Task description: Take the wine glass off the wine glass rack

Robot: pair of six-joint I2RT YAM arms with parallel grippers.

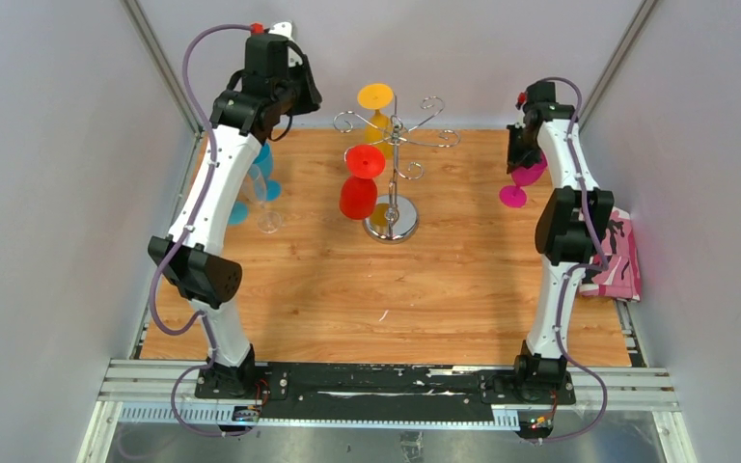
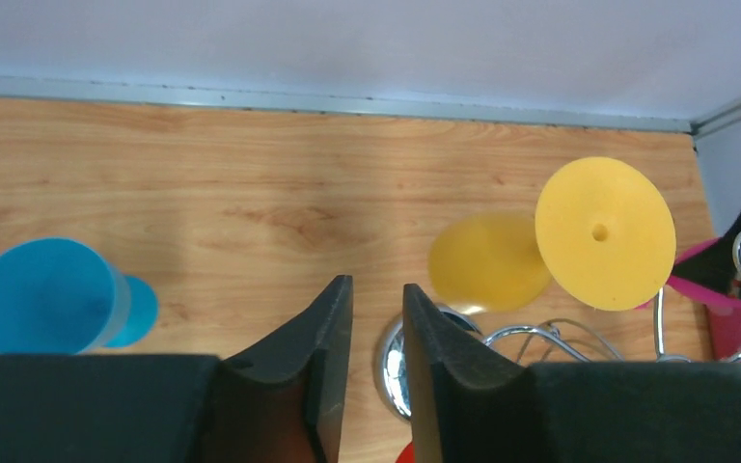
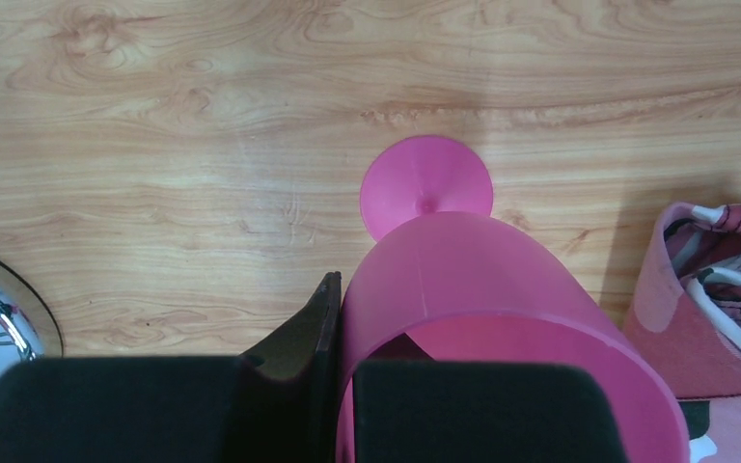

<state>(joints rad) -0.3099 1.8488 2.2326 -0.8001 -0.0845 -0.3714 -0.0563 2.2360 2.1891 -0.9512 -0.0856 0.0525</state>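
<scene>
The chrome wine glass rack (image 1: 393, 145) stands at the middle back of the table. A yellow wine glass (image 1: 376, 104) and a red wine glass (image 1: 359, 185) hang upside down from its arms. My left gripper (image 1: 304, 89) is raised at the back left of the rack, its jaws a little apart and empty (image 2: 376, 285); the yellow glass (image 2: 603, 231) and the rack base (image 2: 397, 362) show below it. My right gripper (image 1: 521, 159) is shut on the rim of a pink wine glass (image 3: 463, 280), one finger outside the bowl and one inside, the foot toward the table.
A blue glass (image 2: 48, 294) and a clear glass (image 1: 268, 204) stand at the left, behind my left arm. A pink patterned cloth (image 1: 617, 256) lies at the right table edge. Grey walls close in the back and both sides.
</scene>
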